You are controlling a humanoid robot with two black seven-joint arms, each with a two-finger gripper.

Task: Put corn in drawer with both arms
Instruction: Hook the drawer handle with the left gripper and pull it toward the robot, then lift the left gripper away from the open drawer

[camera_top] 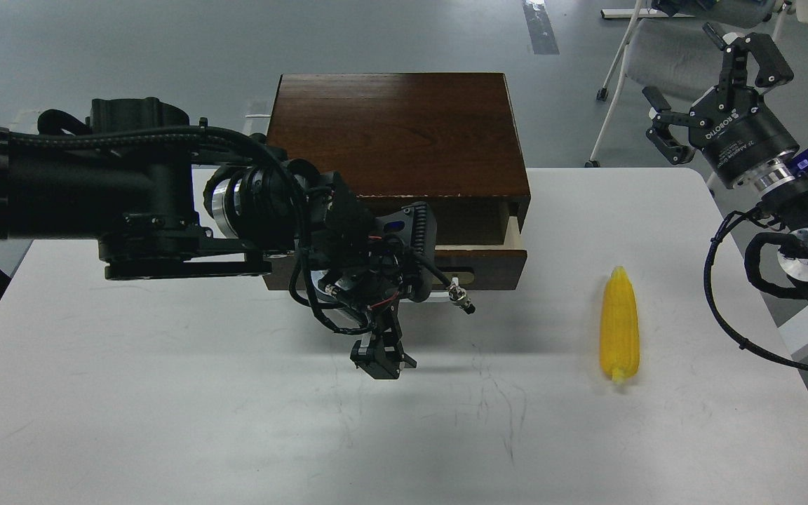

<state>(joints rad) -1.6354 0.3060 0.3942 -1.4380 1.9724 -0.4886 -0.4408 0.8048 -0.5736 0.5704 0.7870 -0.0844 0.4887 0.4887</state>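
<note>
The yellow corn lies on the white table, to the right of the chest and pointing away from me. The dark brown chest stands at the table's back. Its drawer is pulled out a little, and a pale inner side shows. My left gripper hangs right in front of the drawer's front and hides most of the handle; its dark fingers cannot be told apart. My right gripper is raised at the far right, open and empty, well away from the corn.
A chair with white legs stands on the grey floor behind the table's right corner. A strip of tape marks the floor. The table's right edge runs under my right arm.
</note>
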